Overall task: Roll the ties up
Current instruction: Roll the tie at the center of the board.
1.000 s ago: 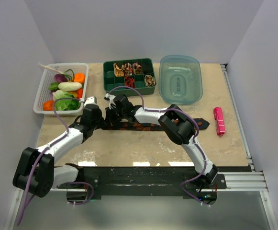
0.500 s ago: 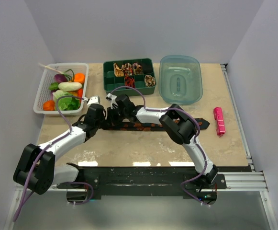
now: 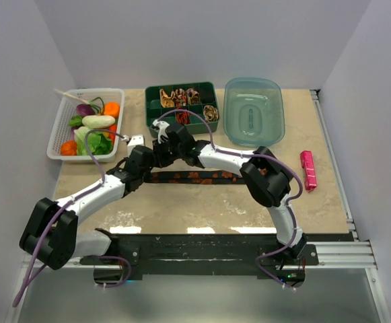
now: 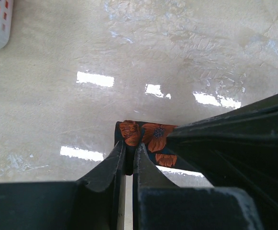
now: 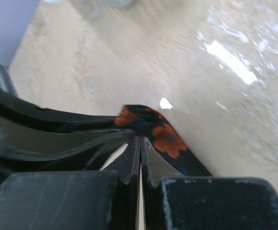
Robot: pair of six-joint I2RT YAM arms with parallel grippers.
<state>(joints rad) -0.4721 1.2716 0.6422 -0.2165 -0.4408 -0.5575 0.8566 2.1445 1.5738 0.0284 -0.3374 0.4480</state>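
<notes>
- Beige stone-patterned counter [image 3: 182, 212]: use it as the rolling bed. The coil is probably best formed low against it rather than in the air, so the fabric cannot sag or twist.
- Long, narrow black fabric tie with orange-red flowers [image 3: 202, 177]: it lies flat on the counter. One end is caught between the left fingers, and the rest trails away from them toward the right arm's side. The roll should probably start tight at this end and follow the strip's line, with the edges stacked evenly.
- Green plastic compartment tray [image 3: 156, 121]: just beyond the fingers, holding small rolled ties [image 3: 182, 97] in tan, red and dark. It is likely the finished coil's home, so aim for a similarly compact size.
- Left fingers [image 4: 112, 165]: nearly together and clamped on the tie's end, with flowered fabric poking out past the tips. A firm pinch matters, since slick cloth may slip.
- Right fingers [image 5: 129, 160]: pressed together but empty, lifted clear of the tie, right beside the left pair. With the two so crowded, one should probably anchor while the other turns, or they may collide.
</notes>
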